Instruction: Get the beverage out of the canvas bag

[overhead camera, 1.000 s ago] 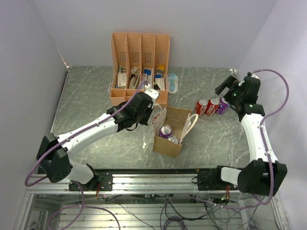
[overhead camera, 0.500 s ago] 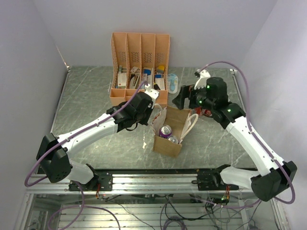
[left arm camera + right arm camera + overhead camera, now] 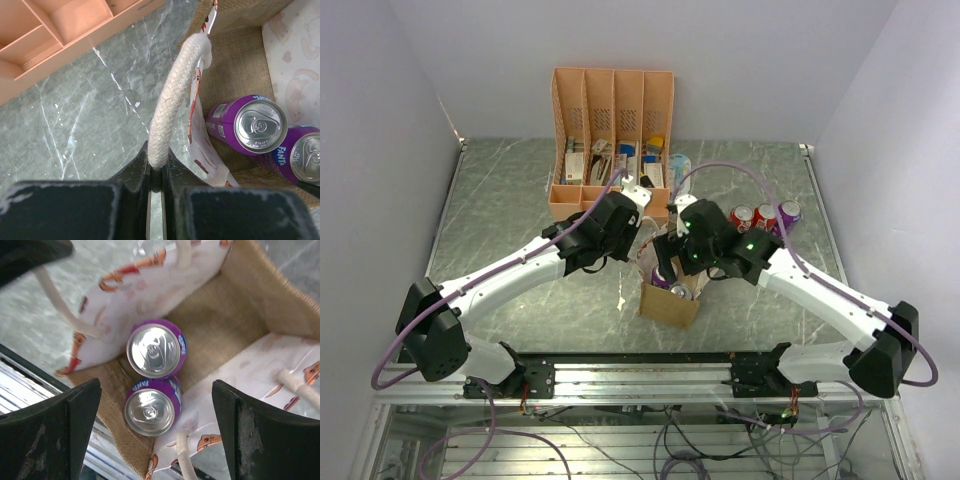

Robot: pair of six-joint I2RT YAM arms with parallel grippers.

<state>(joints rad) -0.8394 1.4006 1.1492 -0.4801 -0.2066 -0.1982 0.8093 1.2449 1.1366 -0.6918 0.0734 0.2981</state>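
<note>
The canvas bag stands open near the table's front middle. Two purple beverage cans stand upright inside it, one behind the other. My left gripper is shut on the bag's whitish rope handle and holds that side of the bag pulled open to the left. My right gripper hovers straight above the bag's mouth. It is open, its fingers spread wide on either side of the nearer can, touching nothing. From above, the right gripper covers most of the bag's opening.
A salmon-pink slotted organizer with small items stands at the back. Two red cans and a purple can stand on the table right of the bag. The bag's other handle lies loose on its right side.
My right arm has swung from the far right, by the cans on the table, leftward to above the bag's opening. The left arm and the handle it grips have not moved.
</note>
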